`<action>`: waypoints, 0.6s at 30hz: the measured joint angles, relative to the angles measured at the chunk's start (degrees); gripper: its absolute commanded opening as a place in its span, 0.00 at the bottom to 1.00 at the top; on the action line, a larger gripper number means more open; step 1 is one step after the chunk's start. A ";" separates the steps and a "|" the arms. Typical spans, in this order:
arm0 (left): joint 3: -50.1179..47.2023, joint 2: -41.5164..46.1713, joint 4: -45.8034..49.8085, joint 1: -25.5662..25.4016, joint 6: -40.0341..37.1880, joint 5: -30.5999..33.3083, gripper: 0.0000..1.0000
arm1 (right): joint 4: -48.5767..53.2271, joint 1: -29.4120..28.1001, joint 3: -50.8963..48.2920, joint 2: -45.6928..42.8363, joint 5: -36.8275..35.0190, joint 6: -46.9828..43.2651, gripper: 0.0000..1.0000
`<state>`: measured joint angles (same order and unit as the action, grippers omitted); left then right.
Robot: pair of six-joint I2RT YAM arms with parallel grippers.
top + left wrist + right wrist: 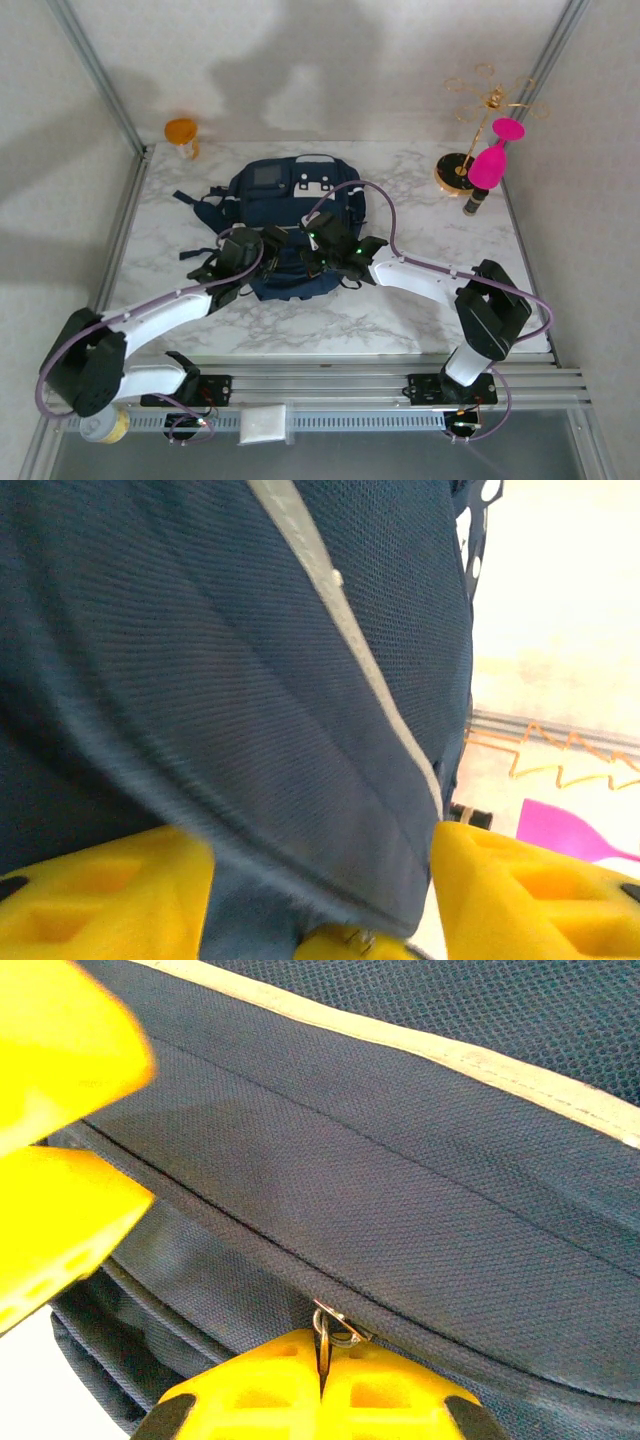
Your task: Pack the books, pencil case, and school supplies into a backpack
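To drive the zip, clenched with right gripper (322,1360) on zip pull (335,1322) at 6 o'clock edge of central backpack (290,200); left gripper (320,852) at 7 o'clock released, jaws astride loose fabric, probably steadying

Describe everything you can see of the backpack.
The navy woven-fabric backpack lies flat on the marble table, white patches at its far end, straps splayed left. A pale stripe crosses its front. The right pincer is shut on its metal zipper pull; the open left pincer straddles a fabric edge.
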<state>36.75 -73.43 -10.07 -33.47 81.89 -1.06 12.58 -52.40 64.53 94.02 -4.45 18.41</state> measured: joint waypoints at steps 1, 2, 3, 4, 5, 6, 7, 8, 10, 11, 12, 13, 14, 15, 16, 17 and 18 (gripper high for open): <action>1.16 -1.86 -0.28 -0.31 1.16 0.70 0.47 | -0.07 0.02 -0.04 0.00 -0.04 -0.02 0.00; 1.77 -3.17 -0.44 -0.59 2.08 1.36 0.41 | -0.20 0.02 -0.07 0.00 -0.22 -0.04 0.00; 2.05 -4.15 -0.42 -0.76 2.84 2.10 0.37 | -0.37 0.02 -0.11 0.02 -0.46 -0.07 0.00; 2.14 -4.98 -0.39 -0.96 3.58 2.67 0.30 | -0.46 0.02 -0.11 0.02 -0.74 -0.22 0.00; 2.19 -5.77 -0.37 -1.03 4.15 3.30 0.21 | -0.44 0.02 -0.11 0.07 -1.18 -0.33 0.00; 2.25 -6.16 -0.17 -1.18 4.39 3.89 0.14 | -0.42 0.02 -0.13 0.07 -1.57 -0.50 0.00; 2.45 -6.34 0.28 -1.31 4.85 4.74 0.07 | -0.39 0.02 -0.22 0.07 -1.97 -0.83 0.00; 2.82 -6.34 0.79 -1.33 4.98 5.51 0.00 | -0.39 0.02 -0.33 0.07 -2.36 -1.16 0.00; 3.32 -5.95 1.33 -1.20 4.57 6.29 0.00 | -0.61 0.02 -0.61 0.07 -3.26 -1.79 0.00; 3.32 -5.40 1.66 -0.85 4.33 6.40 0.00 | -1.18 0.00 -1.07 -0.09 -3.45 -2.47 0.00; 3.23 -4.81 1.99 -0.37 3.82 6.21 0.00 | -1.64 0.00 -1.57 -0.33 -3.54 -2.91 0.00; 3.02 -3.91 2.38 0.37 3.13 5.77 0.00 | -2.32 -0.04 -2.43 -0.87 -3.87 -3.67 0.00; 2.56 -2.84 2.80 1.49 1.97 5.07 0.00 | -2.93 -0.04 -3.41 -1.68 -4.26 -4.46 0.00; 2.29 -1.97 3.52 2.60 0.92 4.35 0.00 | -3.43 -0.04 -4.33 -2.49 -4.52 -5.33 0.00; 1.90 -0.76 4.37 4.20 -0.59 3.34 0.00 | -3.87 -0.04 -5.57 -3.69 -4.61 -6.27 0.00; 1.44 0.35 5.11 5.70 -2.21 2.16 0.00 | -4.13 0.04 -6.49 -4.61 -4.63 -7.13 0.00; 1.05 1.46 5.99 7.23 -3.85 0.98 0.00 | -4.37 0.20 -7.15 -5.33 -4.50 -7.89 0.00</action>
<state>37.80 -71.96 -4.08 -26.24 78.04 -0.08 8.21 -52.21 57.39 88.68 -8.95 10.52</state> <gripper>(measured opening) 0.054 0.055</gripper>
